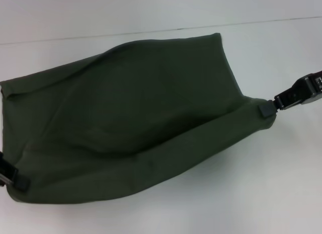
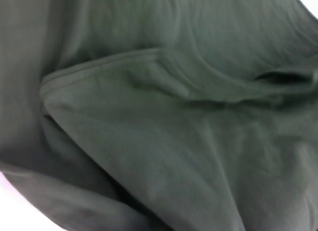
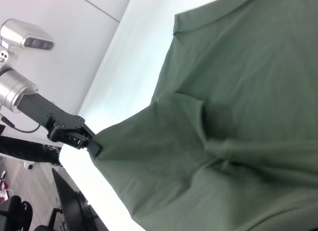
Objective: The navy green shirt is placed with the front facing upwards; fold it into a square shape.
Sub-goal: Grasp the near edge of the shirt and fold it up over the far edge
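Observation:
The navy green shirt (image 1: 136, 123) lies doubled over on the white table (image 1: 201, 214), plain side up, with no print showing. Its near edge sags in a long fold between the two arms. My left gripper (image 1: 20, 182) is shut on the near left corner at the head view's left edge. My right gripper (image 1: 265, 109) is shut on the corner at the right, one dark pad on top of the cloth. The right wrist view shows the shirt (image 3: 238, 116) stretched toward the left gripper (image 3: 92, 144), which pinches its corner. Only creased green shirt (image 2: 174, 141) fills the left wrist view.
The table's far edge (image 1: 151, 33) runs just behind the shirt. In the right wrist view the left arm (image 3: 30, 99) reaches in from beyond the table's side, with floor and dark furniture (image 3: 69, 206) below it.

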`<state>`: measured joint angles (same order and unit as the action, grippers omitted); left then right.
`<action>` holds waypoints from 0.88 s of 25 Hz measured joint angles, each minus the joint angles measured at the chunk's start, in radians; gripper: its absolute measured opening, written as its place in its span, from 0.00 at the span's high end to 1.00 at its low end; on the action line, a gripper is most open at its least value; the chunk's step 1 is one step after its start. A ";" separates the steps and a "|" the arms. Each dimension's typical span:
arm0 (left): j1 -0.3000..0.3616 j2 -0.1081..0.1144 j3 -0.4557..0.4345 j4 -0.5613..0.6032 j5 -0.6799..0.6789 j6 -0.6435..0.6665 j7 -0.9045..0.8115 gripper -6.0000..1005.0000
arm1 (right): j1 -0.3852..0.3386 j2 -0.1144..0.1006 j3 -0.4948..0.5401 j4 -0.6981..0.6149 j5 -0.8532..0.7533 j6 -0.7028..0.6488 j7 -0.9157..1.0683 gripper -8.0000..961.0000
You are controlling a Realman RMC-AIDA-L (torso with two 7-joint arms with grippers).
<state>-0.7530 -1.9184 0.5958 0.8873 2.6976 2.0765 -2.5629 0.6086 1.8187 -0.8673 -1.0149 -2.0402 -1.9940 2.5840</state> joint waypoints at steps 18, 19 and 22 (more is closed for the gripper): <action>-0.005 0.022 0.003 0.002 0.052 0.008 0.000 0.91 | -0.045 -0.004 -0.102 -0.034 0.032 -0.002 0.053 0.94; -0.002 0.020 0.009 -0.002 0.056 0.008 0.000 0.91 | -0.058 -0.004 -0.121 -0.042 0.039 -0.002 0.062 0.94; 0.002 0.018 0.018 -0.014 0.071 0.009 0.000 0.91 | -0.089 -0.007 -0.177 -0.064 0.072 -0.002 0.091 0.94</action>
<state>-0.7512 -1.9009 0.6138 0.8734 2.7688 2.0851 -2.5626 0.5199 1.8122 -1.0441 -1.0788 -1.9678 -1.9960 2.6751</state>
